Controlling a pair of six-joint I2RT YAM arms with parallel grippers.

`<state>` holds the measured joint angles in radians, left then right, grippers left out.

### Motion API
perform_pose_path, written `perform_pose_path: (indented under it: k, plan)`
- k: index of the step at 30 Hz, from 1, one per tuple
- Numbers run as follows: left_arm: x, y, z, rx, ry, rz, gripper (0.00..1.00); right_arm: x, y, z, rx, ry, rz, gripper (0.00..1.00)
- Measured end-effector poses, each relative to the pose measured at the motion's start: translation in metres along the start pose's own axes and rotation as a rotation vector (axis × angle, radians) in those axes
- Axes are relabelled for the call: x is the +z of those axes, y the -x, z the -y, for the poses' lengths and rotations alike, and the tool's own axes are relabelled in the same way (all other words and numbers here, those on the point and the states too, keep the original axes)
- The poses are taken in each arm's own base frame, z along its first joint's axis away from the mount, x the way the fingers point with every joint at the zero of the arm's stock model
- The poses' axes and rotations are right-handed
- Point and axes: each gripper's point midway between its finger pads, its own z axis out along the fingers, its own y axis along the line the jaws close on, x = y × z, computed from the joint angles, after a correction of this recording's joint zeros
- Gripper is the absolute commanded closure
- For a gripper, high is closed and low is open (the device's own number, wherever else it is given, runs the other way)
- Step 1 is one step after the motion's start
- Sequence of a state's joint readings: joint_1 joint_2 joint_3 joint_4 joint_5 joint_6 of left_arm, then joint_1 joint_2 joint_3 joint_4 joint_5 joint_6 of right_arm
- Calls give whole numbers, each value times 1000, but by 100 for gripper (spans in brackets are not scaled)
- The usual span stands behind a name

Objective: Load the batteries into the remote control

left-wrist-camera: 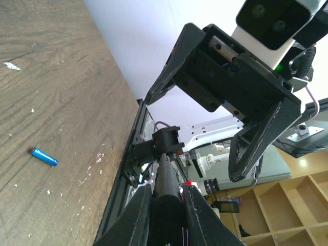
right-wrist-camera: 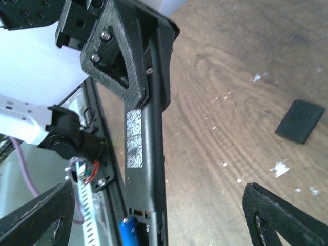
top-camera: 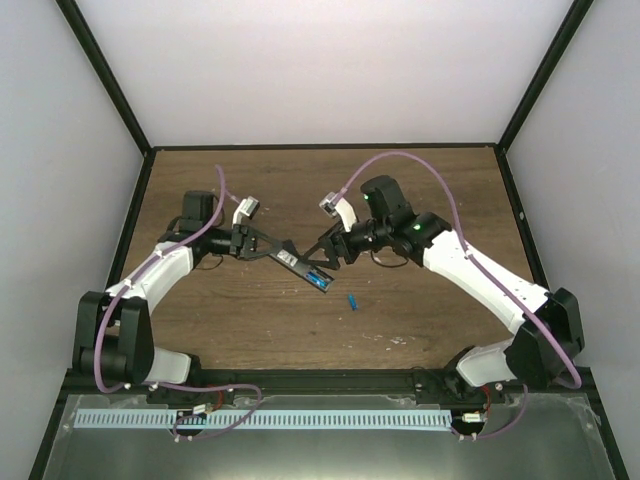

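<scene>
Left tool (top-camera: 280,252) pinches the slim black plastic remote control (top-camera: 303,269); its far end, holding 1 bright blue cylindrical battery (right-wrist-camera: 128,230), lies between the spread right tool (top-camera: 324,256).

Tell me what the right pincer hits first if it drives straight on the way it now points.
Most likely the remote, held by the left pincer. It lies straight ahead of the open right pincer. The views don't settle how far off it is.
</scene>
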<state>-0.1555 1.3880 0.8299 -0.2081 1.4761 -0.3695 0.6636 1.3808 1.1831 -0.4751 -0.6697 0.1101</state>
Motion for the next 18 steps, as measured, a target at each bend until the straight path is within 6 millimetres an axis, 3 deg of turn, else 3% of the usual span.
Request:
perform_pose_path:
  k: [9,18]
  plan:
    - [2,-4,5,5,-20,-18,100,-2,-19,-21,103,158,-84,29]
    - [3,-2,12,27,-24,-27,100,12,-39,-20,202,236,-184,43]
